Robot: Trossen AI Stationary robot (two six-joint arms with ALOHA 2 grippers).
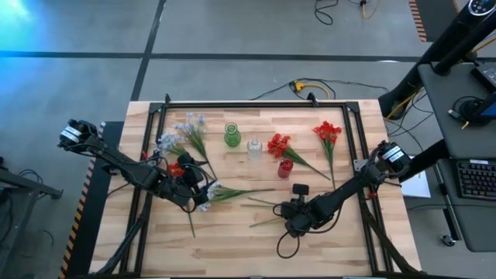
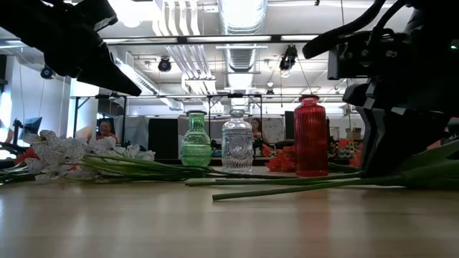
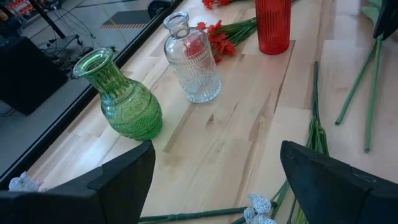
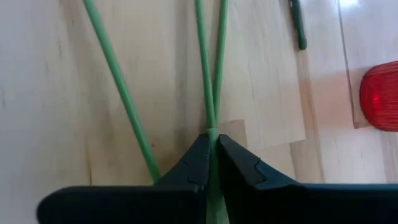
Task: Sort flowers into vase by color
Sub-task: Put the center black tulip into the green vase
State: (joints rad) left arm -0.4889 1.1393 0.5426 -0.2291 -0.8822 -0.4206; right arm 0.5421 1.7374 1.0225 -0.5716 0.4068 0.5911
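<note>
Three vases stand mid-table: green (image 1: 232,136), clear (image 1: 254,147) and red (image 1: 285,167). Pale blue-white flowers (image 1: 186,132) lie at the far left, and red flowers (image 1: 279,145) lie beside the vases and at the far right (image 1: 327,132). Another pale spray (image 1: 211,192) lies by my left gripper (image 1: 201,191), which hovers open above the table (image 3: 217,186) facing the vases. My right gripper (image 1: 289,221) is down at the table near the front and shut on a thin green stem (image 4: 211,93). That stem's blossom is out of view. My right gripper pinches the green stem (image 4: 212,135) between its two fingertips, at the spot where two thin strands come together. The fingers slant down from above and close across the stem. The stem lies flat on the table, running away from the fingers.
More loose green stems (image 1: 262,203) lie on the wood beside the held one (image 4: 118,81). A red bloom (image 1: 177,167) lies under the left arm. A black frame (image 1: 256,105) runs along the table's far and side edges. Bare wood lies along the near edge (image 1: 232,252).
</note>
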